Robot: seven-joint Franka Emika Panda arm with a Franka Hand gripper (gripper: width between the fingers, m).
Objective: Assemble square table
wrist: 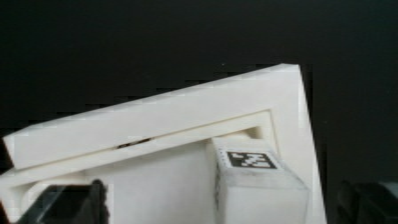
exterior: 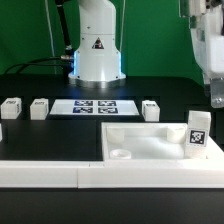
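The base is a white, rounded shell with a black triangular warning sticker on its front and a blue light glowing near its foot. Black cables trail behind it. The gripper is pale grey-white; its fingers look dark.

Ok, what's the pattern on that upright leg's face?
A black-and-white square tag on the otherwise white leg. The exterior view shows it best.
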